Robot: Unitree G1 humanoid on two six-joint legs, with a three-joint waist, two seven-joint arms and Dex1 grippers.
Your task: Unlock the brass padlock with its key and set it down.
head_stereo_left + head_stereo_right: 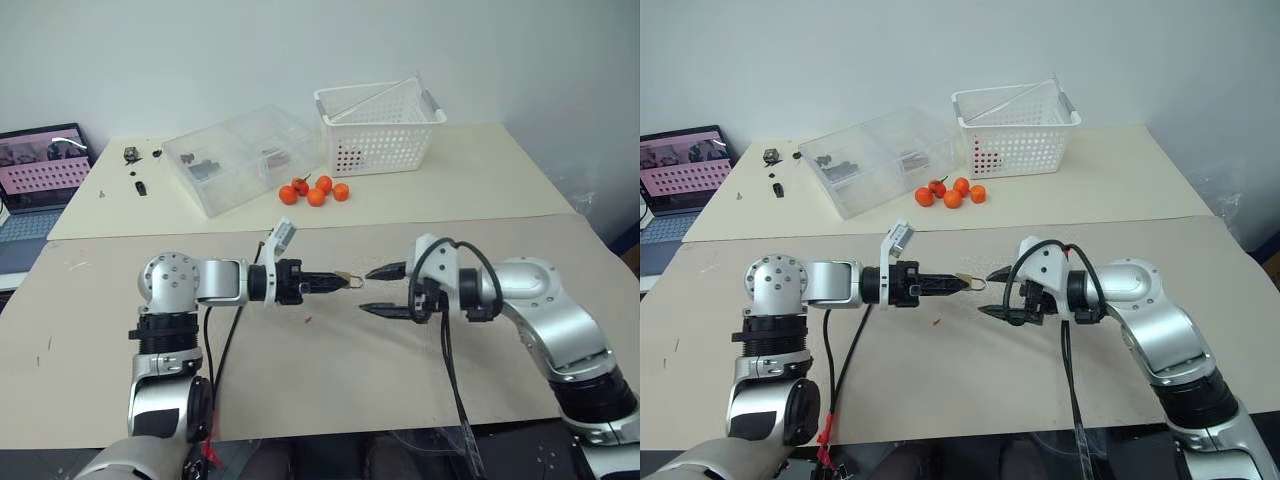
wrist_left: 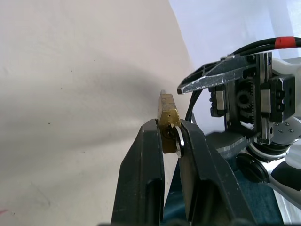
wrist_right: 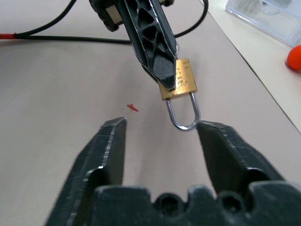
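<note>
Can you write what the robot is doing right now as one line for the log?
left gripper: shut on brass padlock | right gripper: open, at the shackle | padlock: held above table | stage: not set down

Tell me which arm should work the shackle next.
Right. The left claw is shut on the brass padlock, held above the table. The right claw is open, facing the shackle, one finger beside its loop.

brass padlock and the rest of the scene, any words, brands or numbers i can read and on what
No text can be read anywhere.
brass padlock: faint stamped marks on its face, too blurred to read; held in the left tool.
laptop: pink screen with rows of small shapes, too small to read.
white basket and clear plastic box: no labels to be seen.
</note>
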